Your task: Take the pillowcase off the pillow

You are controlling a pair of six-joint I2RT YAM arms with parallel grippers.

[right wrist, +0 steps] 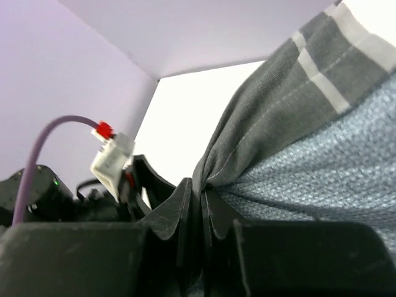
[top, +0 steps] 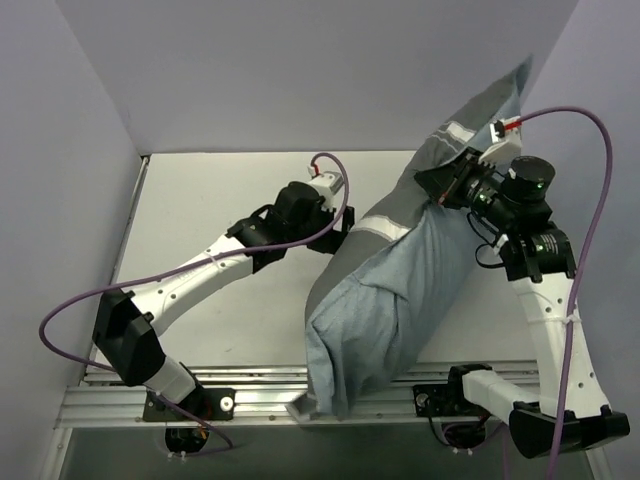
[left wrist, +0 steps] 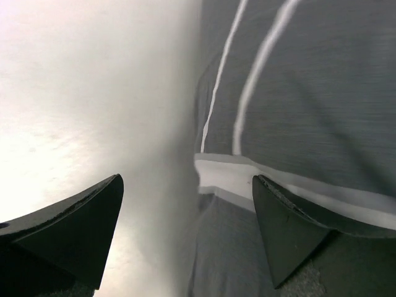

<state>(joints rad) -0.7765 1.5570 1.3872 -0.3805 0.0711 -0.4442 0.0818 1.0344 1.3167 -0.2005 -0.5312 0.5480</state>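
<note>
So the right gripper (top: 441, 190) was clamped tight on a bunched pinch of the pillowcase (top: 390, 290), up high on the far right of the table (top: 220, 190). In the right wrist view its two fingers (right wrist: 176, 210) were pressed together, with the fabric gathered into pleats right at the tips.

The pillowcase ran as a long, fat diagonal from that pinch down toward the near edge. There its lower end drooped over the aluminium rail (top: 130, 395) between the two arm bases. Mostly the plain blue-grey face was toward the overhead camera. The dark grey face with white stripes showed along the far-left side and above the pinch, where a corner stuck up against the right wall. It looked stuffed, but the pillow itself was hidden, so I couldn't tell how far in it sat.

The left gripper (left wrist: 187, 185) was wide open and holding nothing, well above the table just left of the pillowcase's middle. From its wrist camera, one finger (left wrist: 74, 229) was over bare tabletop and the other was over striped fabric. I couldn't tell whether that one touched the cloth. A white band crossed the fabric between the fingers. A purple cable (top: 590, 180) looped off each wrist.
</note>
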